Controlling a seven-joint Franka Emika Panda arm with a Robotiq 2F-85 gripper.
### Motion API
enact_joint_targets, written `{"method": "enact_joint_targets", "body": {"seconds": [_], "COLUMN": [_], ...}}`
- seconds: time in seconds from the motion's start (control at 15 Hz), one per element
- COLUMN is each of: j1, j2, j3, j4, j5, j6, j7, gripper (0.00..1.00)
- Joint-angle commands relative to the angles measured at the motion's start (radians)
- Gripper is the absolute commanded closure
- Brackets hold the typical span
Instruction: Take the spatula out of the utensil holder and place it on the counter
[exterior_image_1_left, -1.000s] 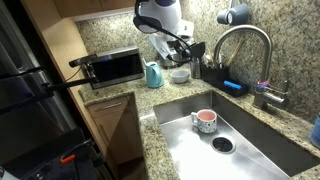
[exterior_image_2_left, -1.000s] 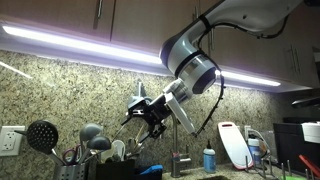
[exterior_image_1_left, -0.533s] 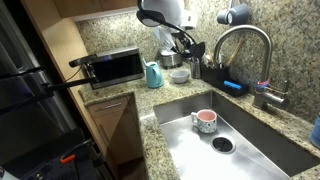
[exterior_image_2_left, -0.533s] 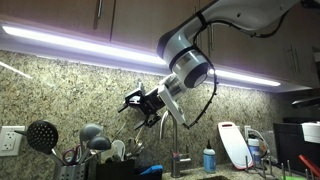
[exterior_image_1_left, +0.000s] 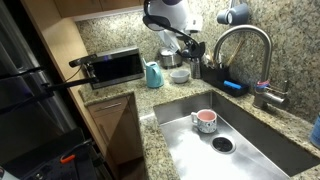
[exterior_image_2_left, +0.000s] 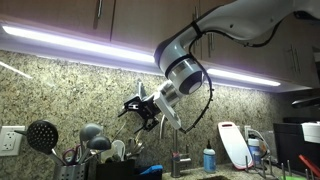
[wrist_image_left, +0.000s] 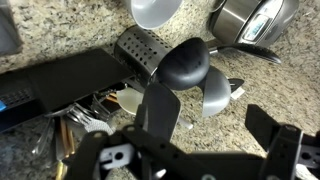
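In the wrist view, the dark perforated utensil holder (wrist_image_left: 138, 47) stands on the speckled granite counter (wrist_image_left: 250, 85) with several utensils in it. A dark spoon head (wrist_image_left: 185, 65) and grey ladles stick out. A pale grey-white flat piece that looks like the spatula (wrist_image_left: 128, 100) shows beside my left finger. My gripper (wrist_image_left: 212, 115) is open and empty just above the utensil heads. In both exterior views the gripper (exterior_image_1_left: 186, 45) (exterior_image_2_left: 140, 108) hovers over the utensils, and the pale spatula head (exterior_image_2_left: 118, 150) shows among them.
A shiny steel pot (wrist_image_left: 255, 20) stands beside the holder. A black sink caddy (wrist_image_left: 50, 82) lies next to it. A teal jug (exterior_image_1_left: 153, 74), a toaster oven (exterior_image_1_left: 113, 67), the faucet (exterior_image_1_left: 245, 45) and a steel sink (exterior_image_1_left: 250, 135) holding a pink cup (exterior_image_1_left: 205, 120) are nearby.
The arm has shifted a little toward the back wall and the utensil holder. The gripper stays open and empty.
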Motion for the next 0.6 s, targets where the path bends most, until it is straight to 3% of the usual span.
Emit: {"method": "enact_joint_targets", "body": {"seconds": [0.0, 0.53], "j1": [0.022, 0.046], "j2": [0.040, 0.077], "j3": [-0.017, -0.039], "j4": [0.059, 0.119], "j5": [-0.011, -0.036], "j6": [0.033, 0.051], "j7": [0.050, 0.108], "gripper": [0.00, 0.00]}}
